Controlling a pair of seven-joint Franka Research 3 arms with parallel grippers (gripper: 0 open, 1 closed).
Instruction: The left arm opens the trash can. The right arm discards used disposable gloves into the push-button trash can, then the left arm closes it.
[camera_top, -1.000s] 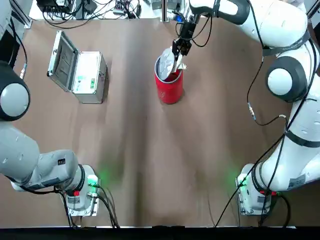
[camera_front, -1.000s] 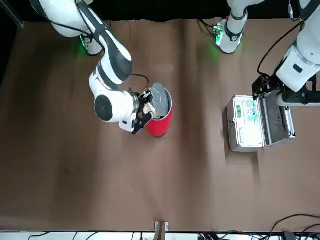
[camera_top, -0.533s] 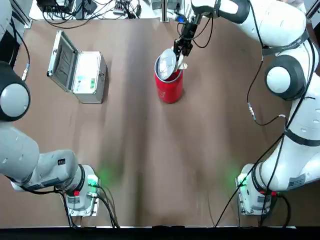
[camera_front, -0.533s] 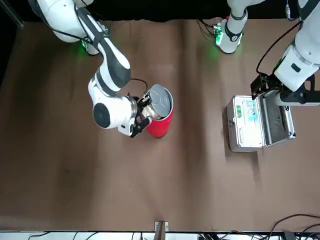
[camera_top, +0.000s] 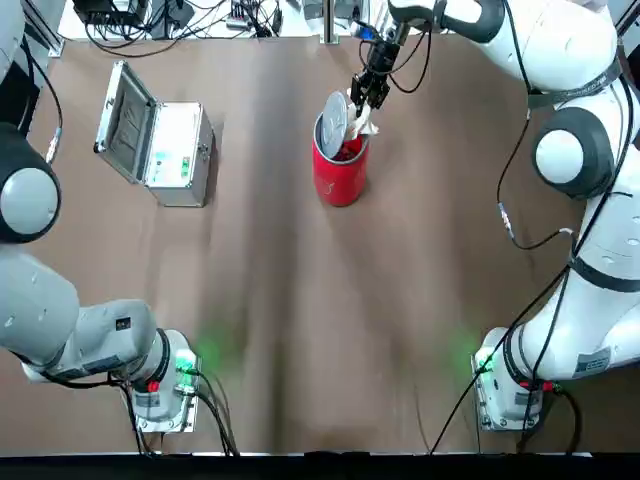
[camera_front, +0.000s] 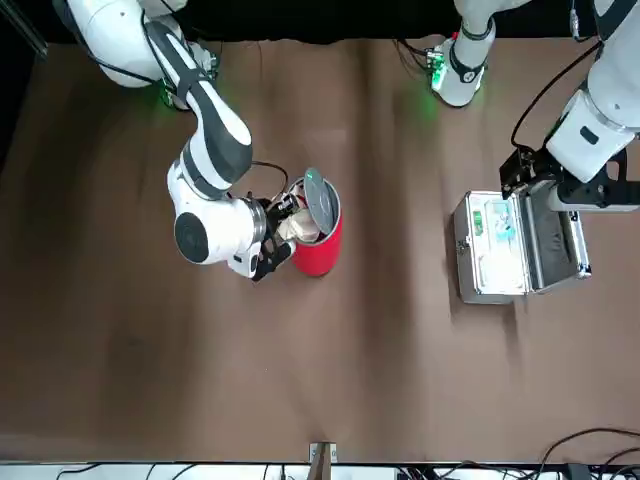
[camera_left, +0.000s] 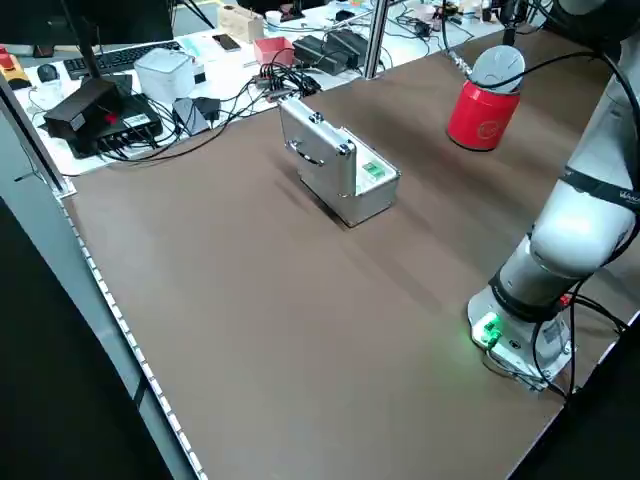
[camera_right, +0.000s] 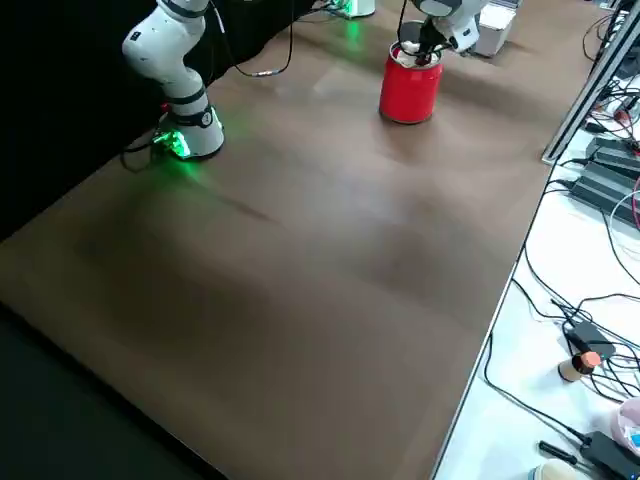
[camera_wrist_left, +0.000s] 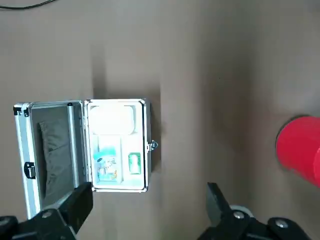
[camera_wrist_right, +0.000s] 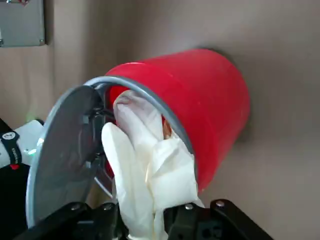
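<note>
The red trash can (camera_top: 338, 172) stands at the far middle of the table, its grey lid (camera_top: 333, 118) swung up almost on edge. My right gripper (camera_top: 364, 92) hovers at the can's rim, shut on the white disposable gloves (camera_wrist_right: 145, 170). The gloves hang from the fingers into the can's mouth (camera_wrist_right: 150, 107), beside the raised lid (camera_wrist_right: 62, 155). In the front view the gloves (camera_front: 299, 229) show at the rim of the can (camera_front: 320, 248). My left gripper (camera_wrist_left: 150, 212) stays open, high above the silver box (camera_wrist_left: 112, 145) and away from the can.
A silver case (camera_top: 165, 145) lies with its hinged lid open at the far left of the table. Cables and desk clutter (camera_left: 200, 70) run along the table's far edge. Both arm bases (camera_top: 165, 385) sit at the near corners.
The can's lid has tipped further upright. My right wrist has shifted slightly outward from the can, and more of the white gloves shows at the rim. The left arm has not moved.
</note>
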